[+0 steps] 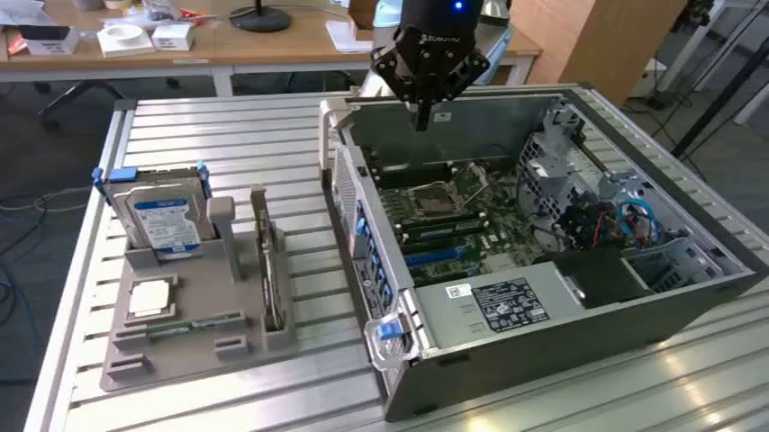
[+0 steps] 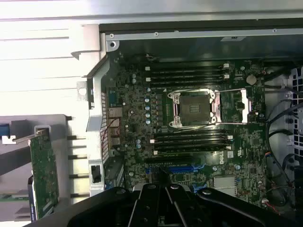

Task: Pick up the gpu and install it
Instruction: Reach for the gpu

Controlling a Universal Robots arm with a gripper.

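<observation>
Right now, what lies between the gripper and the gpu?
In the exterior view, the case's perforated wall and bare table slats separate the gripper from the gpu.

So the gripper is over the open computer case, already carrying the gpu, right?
Not carrying it. The gripper is over the open case, but the exterior view shows the gpu standing on edge in the grey holder beside the case.

The exterior view looks down steeply from above the counter (image 1: 240, 135), taking in the whole open case (image 1: 601, 315); the wrist view peers close, straight into it. Both share the motherboard (image 2: 135, 123)
</observation>
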